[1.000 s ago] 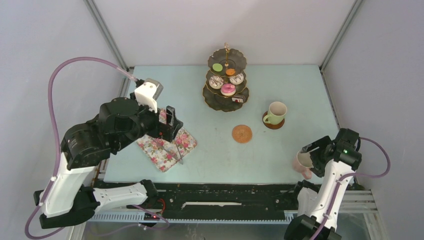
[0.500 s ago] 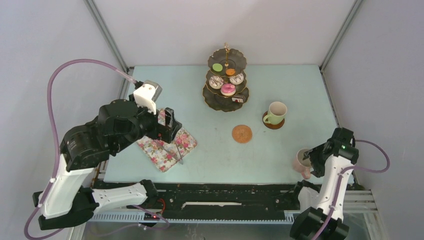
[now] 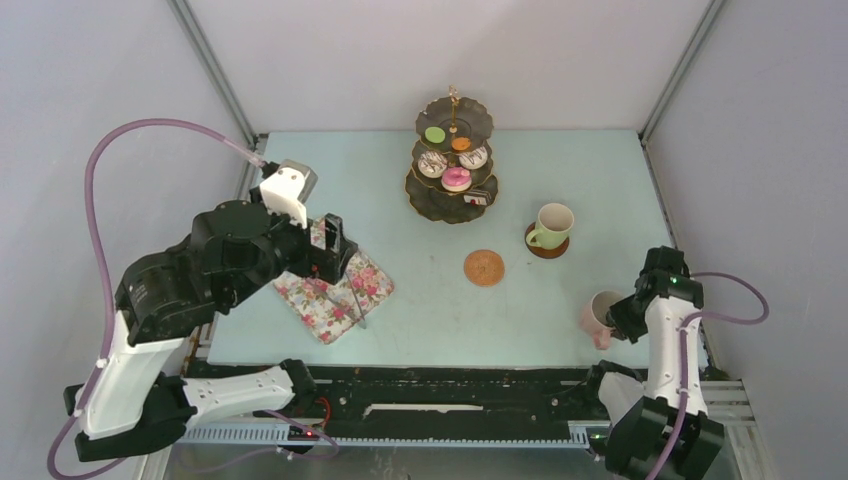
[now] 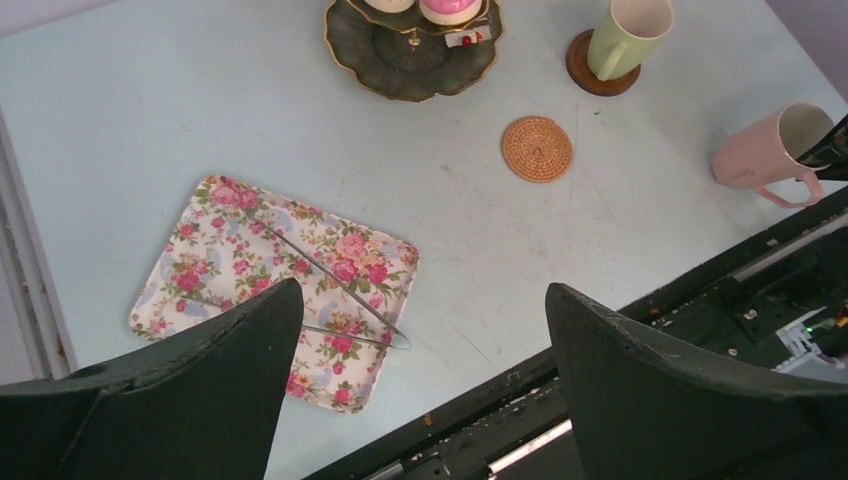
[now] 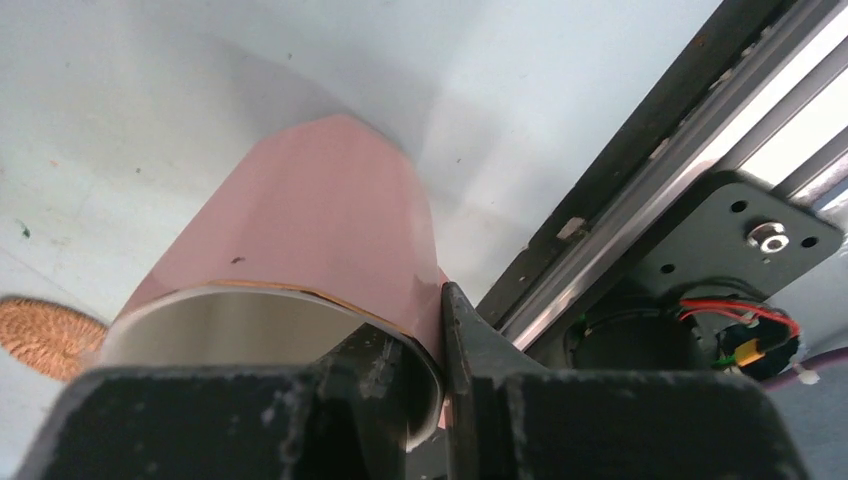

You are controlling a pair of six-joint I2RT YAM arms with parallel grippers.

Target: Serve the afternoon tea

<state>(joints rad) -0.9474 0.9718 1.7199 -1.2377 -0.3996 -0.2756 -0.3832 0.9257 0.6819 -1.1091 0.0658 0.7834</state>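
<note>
A pink cup lies tilted near the table's front right edge. My right gripper is shut on its rim, one finger inside and one outside. A bare round brown coaster sits mid-table. The light green cup stands on another coaster. A three-tier stand holds a pink doughnut, two white doughnuts, a green piece and an orange piece. My left gripper hangs open above the table's left side.
A floral-print tray with long grey tongs on it lies below my left gripper. The black front rail runs along the near edge, close to the pink cup. Grey walls enclose the table.
My right gripper has shut on the pink cup's rim, and it has come down a little. The left arm drifted slightly left, still open.
</note>
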